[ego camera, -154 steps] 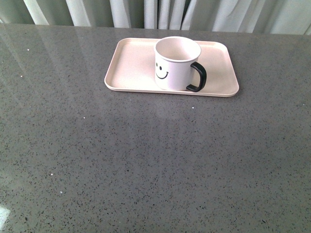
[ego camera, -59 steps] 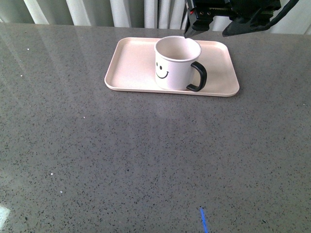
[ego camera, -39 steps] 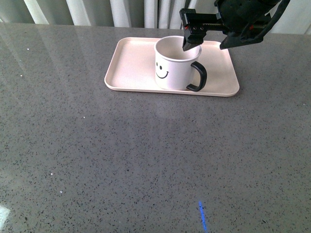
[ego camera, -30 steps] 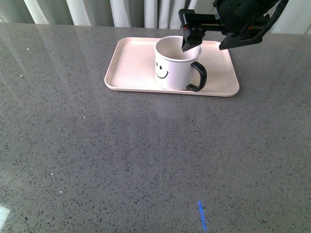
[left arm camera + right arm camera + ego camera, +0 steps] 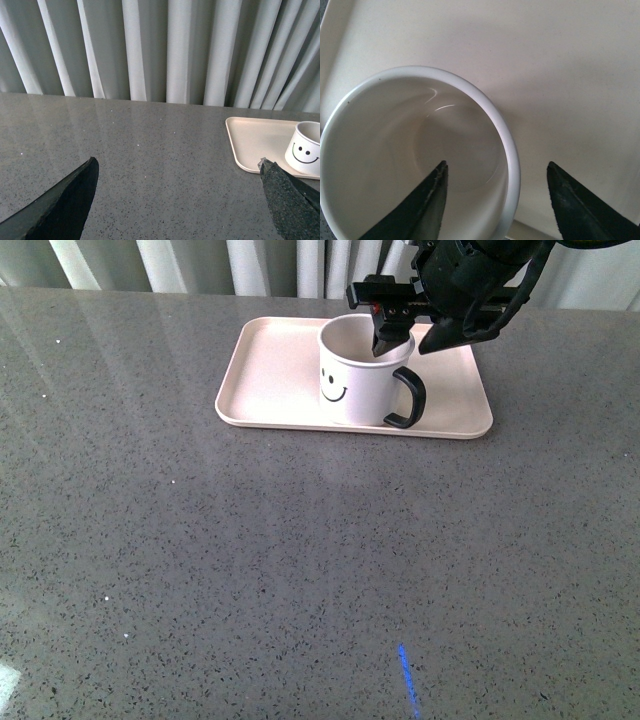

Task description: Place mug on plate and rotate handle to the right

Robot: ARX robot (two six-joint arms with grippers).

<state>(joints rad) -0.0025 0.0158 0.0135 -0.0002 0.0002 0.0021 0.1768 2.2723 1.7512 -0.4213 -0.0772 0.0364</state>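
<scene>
Right pincer [image 5: 496, 172], jaws apart, straddled the rim of the white cylindrical smiley-face mug [image 5: 355, 385], which sat on the flat pale pink rectangular plate [image 5: 270, 370], its glossy black loop handle [image 5: 412, 400] facing right; task looked nearly complete.

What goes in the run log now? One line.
mug: upright on plate | handle: right | right pincer: open, straddling mug rim | left pincer: open, over table
</scene>
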